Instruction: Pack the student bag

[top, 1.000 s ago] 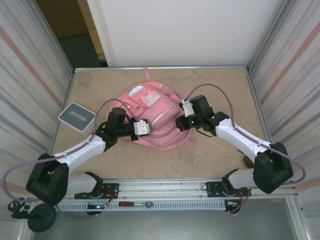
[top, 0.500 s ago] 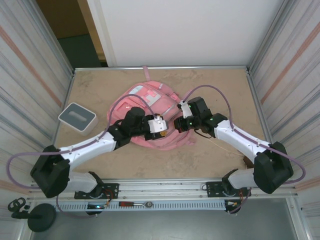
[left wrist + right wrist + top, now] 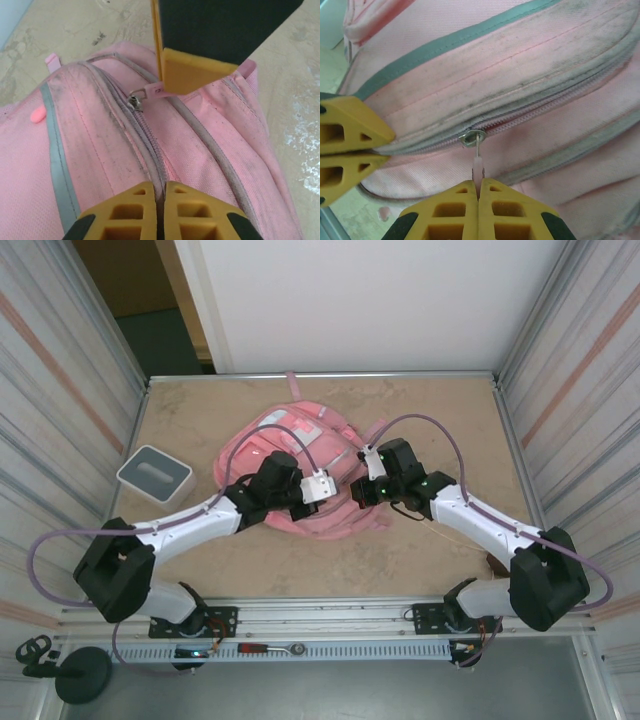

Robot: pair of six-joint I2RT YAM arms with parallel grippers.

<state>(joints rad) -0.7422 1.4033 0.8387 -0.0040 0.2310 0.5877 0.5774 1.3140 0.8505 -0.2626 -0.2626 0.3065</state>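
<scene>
Two-arm status: right gripper (image 3: pixel 478 189) is clamping the zipper pull (image 3: pixel 478 164); left gripper (image 3: pixel 159 192) is pinching the fabric along the zipper seam of the student bag (image 3: pixel 295 440), which is lying in the middle of the table (image 3: pixel 450 420).

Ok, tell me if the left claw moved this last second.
Yes: the left claw moved right, farther from the grey box, across the bag.
</scene>
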